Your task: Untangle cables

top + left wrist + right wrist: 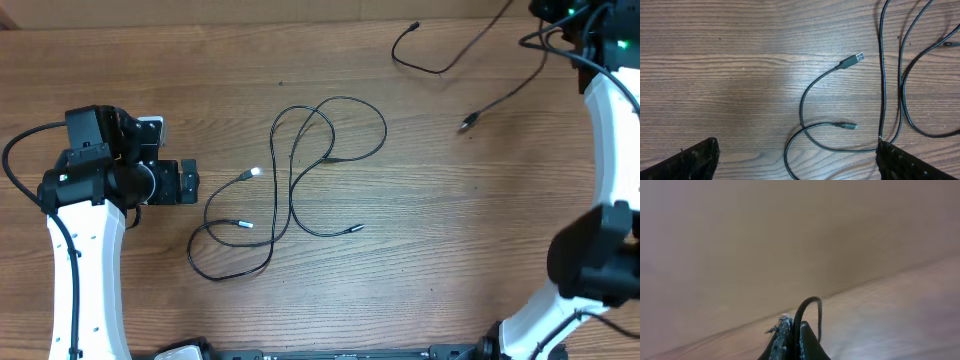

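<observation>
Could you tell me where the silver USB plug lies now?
In the overhead view, centre-left, the silver USB plug lies right of the open left end effector.

The table (450, 250) was matt brown wood with visible grain. The cables (883, 75) looked like smooth black plastic, one plug (858, 57) tipped in shiny metal. The arm shells (85, 280) were glossy white plastic.

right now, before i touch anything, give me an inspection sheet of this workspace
surface: wooden table, bare wood grain
job's things: looped cables mid-table, strands crossing, silver-tipped plugs lying free; two strands hang from the right gripper at the upper right
clutter: nothing seen
grippers: left gripper open, holding nothing, beside the loops; right gripper shut on a thin cable
cables: thick arm cord at the left arm
surroundings: nothing seen
</observation>
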